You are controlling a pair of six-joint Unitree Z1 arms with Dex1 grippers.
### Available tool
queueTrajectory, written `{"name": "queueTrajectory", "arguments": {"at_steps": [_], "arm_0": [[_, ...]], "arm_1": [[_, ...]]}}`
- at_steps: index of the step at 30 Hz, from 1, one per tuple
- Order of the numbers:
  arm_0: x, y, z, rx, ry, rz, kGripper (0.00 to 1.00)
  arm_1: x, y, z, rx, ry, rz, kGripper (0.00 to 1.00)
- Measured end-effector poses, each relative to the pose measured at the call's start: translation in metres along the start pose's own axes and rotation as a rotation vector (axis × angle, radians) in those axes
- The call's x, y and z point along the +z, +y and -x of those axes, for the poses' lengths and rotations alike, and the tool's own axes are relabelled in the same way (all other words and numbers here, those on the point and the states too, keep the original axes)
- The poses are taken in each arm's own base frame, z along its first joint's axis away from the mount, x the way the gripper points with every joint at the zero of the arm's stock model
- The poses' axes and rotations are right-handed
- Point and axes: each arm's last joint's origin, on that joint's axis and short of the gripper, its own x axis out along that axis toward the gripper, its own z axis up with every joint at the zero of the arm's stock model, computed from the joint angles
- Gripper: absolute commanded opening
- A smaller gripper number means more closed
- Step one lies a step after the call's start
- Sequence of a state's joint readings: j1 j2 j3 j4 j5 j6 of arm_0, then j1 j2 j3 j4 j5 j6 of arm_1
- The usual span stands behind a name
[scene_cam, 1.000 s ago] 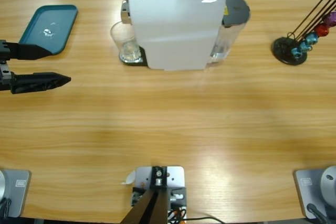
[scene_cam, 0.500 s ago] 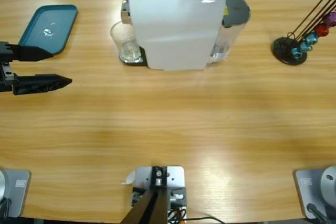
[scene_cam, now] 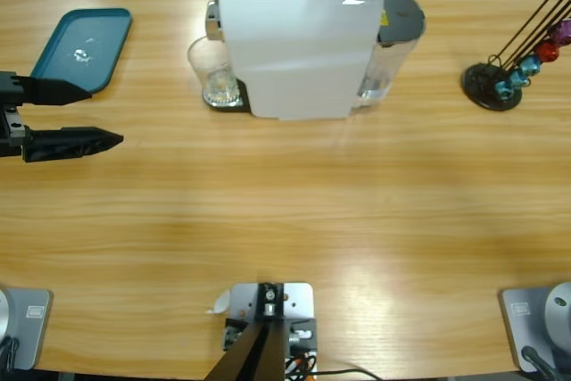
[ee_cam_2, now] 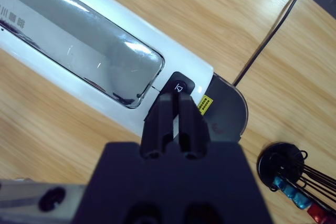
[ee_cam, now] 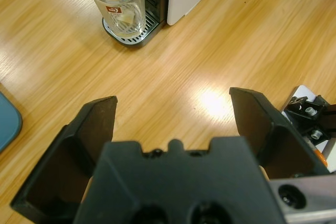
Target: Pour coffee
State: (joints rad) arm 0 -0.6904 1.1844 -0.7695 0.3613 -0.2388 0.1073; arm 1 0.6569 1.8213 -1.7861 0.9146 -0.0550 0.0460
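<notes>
**Glass waiting on the drip tray, little or no coffee in it**

The coffee could not be made out for certain: in the left wrist view the bottom of the clear glass [ee_cam: 116, 3] showed only a pale glint, no plain brown layer. The glass stood upright on the black drip tray [ee_cam: 134, 34], tight against the left end of the white coffee machine [scene_cam: 294, 42], under its spout.

By judgement the glass would be light, stiff, smooth and fragile, and slippery to hard black jaws. The sound place to take it would be around the straight wall at about mid-height, below the rim and near its red label, squeezed gently and kept upright so a shallow layer of liquid stayed put. The machine close beside it left little room on that side.

The left gripper [scene_cam: 105, 116] hung over the table near the left edge, jaws spread wide with nothing between them, pointed toward the glass but well apart from it. A teal tray [scene_cam: 82, 46] lay just beyond it.

The right gripper [ee_cam_2: 174, 104] was above the machine's top, its two jaws pressed together, the tips at the small black button [ee_cam_2: 179, 86] beside the clear lid window; whether they touched it was not certain. A capsule stand [scene_cam: 492, 85] stood well off at the right.
</notes>
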Motion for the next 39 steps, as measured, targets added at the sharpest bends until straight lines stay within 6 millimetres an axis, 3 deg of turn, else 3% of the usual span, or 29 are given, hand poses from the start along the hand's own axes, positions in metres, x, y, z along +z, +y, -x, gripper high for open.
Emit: {"name": "queueTrajectory", "arguments": {"at_steps": [1,2,5,10,17,19,23,24,25,26,31,39], "arm_0": [[0.000,0.000,0.000,-0.001,0.002,0.000,0.936],[0.000,0.000,-0.001,-0.002,0.003,-0.001,0.936],[0.000,-0.001,-0.001,-0.003,0.003,-0.002,0.936],[0.000,-0.001,-0.001,-0.004,0.004,-0.003,0.936],[0.001,-0.001,-0.001,-0.004,0.003,-0.003,0.936],[0.002,-0.001,0.000,-0.004,-0.001,-0.004,0.936],[0.004,0.000,0.000,-0.004,-0.003,-0.004,0.936],[0.005,0.000,0.000,-0.003,-0.004,-0.005,0.936],[0.005,0.000,0.000,-0.003,-0.006,-0.005,0.936],[0.006,0.000,0.000,-0.003,-0.006,-0.005,0.936],[0.006,0.000,-0.001,-0.004,-0.002,-0.004,0.936],[0.006,0.000,-0.002,-0.004,0.000,-0.004,0.936]], "arm_1": [[0.000,0.000,0.001,0.000,-0.004,0.000,0.370],[0.001,0.000,0.002,0.000,-0.009,0.000,0.508],[0.008,0.000,0.011,0.002,-0.037,0.000,0.711],[0.015,-0.001,0.040,0.004,-0.076,-0.002,0.772],[-0.003,-0.002,0.046,0.009,-0.055,-0.001,0.826],[-0.007,-0.002,0.046,0.010,-0.051,0.000,0.819],[-0.011,-0.002,0.044,0.010,-0.048,0.000,0.561],[-0.011,-0.002,0.044,0.010,-0.050,0.000,0.385],[-0.011,-0.002,0.044,0.010,-0.053,0.000,0.101],[-0.010,-0.002,0.044,0.010,-0.054,0.000,0.000],[0.004,-0.002,0.043,-0.001,-0.048,0.022,0.000],[0.015,-0.006,0.020,-0.123,0.009,0.056,0.000]]}}
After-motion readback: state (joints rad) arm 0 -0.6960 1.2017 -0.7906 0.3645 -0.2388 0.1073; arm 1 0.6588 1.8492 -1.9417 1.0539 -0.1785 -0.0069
